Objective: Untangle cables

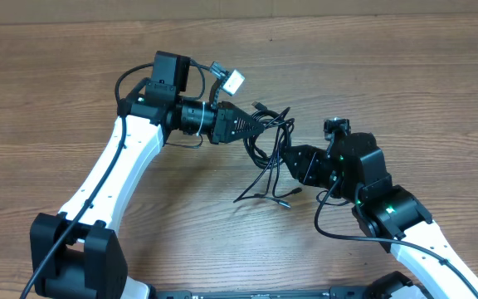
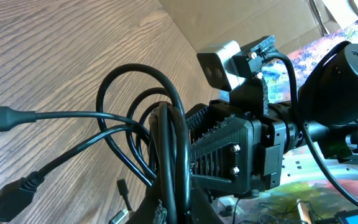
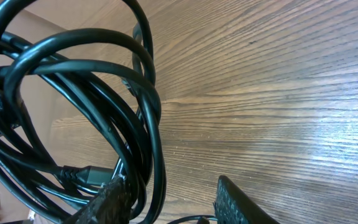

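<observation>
Now the left gripper (image 1: 261, 124) is pinching the cables (image 1: 265, 141) tight at its tips, with loops hanging just past them. The right gripper (image 1: 287, 162) is standing partly open; loops are lying against one finger (image 3: 114, 202), one between. I think it should be pulling one loop away slowly, never yanking.

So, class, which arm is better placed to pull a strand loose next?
Right, probably: its fingers stand apart beside the cables, free to pinch one, while the left fingers clamp them.
</observation>
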Tool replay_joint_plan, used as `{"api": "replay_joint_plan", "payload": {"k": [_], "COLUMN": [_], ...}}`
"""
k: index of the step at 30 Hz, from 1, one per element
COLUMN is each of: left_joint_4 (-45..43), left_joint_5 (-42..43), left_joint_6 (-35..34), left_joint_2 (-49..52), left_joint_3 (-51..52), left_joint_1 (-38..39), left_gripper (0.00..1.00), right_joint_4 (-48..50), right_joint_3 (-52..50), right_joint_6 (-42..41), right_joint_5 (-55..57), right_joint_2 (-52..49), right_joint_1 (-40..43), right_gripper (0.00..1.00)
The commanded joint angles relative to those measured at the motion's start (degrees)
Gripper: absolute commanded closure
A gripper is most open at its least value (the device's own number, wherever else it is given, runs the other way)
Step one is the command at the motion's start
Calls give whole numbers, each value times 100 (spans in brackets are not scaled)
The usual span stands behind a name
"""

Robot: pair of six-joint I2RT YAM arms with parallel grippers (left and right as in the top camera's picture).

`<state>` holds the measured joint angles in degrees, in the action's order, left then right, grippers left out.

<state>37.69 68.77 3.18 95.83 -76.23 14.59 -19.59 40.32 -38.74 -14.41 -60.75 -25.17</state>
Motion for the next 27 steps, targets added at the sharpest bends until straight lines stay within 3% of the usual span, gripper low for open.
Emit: {"api": "replay_joint_plan", "payload": {"k": [1, 6, 27], "left_joint_4": [-46, -46, -48], "left_joint_5": [48, -809, 105], "left_joint_6": [-179, -938, -962], "left_joint_2": [-61, -61, -59], "left_joint_3": [-81, -81, -81], "left_joint_1": [-118, -184, -59], "left_gripper": [96, 96, 96], "right_joint_4": [-46, -9, -31], "right_joint_3": [101, 103, 101], "right_joint_6": [85, 63, 68], "right_joint_5": [42, 42, 350], "right_joint_2": [15, 15, 15], "right_joint_1": [11, 11, 11], "right_gripper": [59, 59, 55]}}
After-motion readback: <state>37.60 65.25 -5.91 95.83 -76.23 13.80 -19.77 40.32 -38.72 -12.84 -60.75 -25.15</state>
